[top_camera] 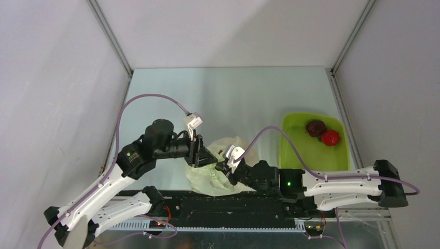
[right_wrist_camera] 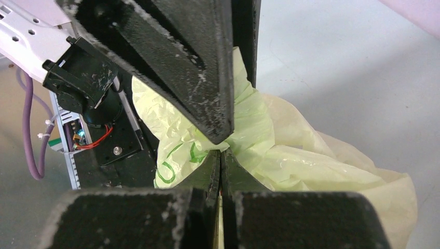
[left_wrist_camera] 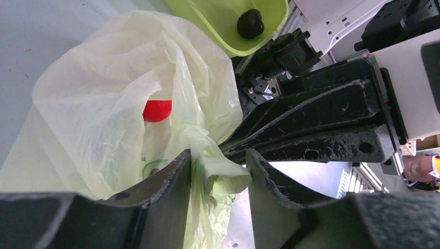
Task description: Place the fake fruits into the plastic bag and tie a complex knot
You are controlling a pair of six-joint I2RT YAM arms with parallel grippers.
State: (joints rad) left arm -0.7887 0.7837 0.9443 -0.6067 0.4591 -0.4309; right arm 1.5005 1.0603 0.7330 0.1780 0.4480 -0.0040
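The plastic bag lies crumpled between the two arms near the table's front edge. A red fake fruit shows through its film. My left gripper stands open over the bag's mouth. A loose bunched fold of film crosses the gap between its fingers. My right gripper is shut on a pinch of the bag's film right beside it. A maroon fruit and a red fruit sit in the lime-green tray. No knot shows in any view.
The tray stands right of the bag, close to the right arm's forearm. The black rail with the arm bases runs just in front of the bag. White enclosure walls stand on three sides.
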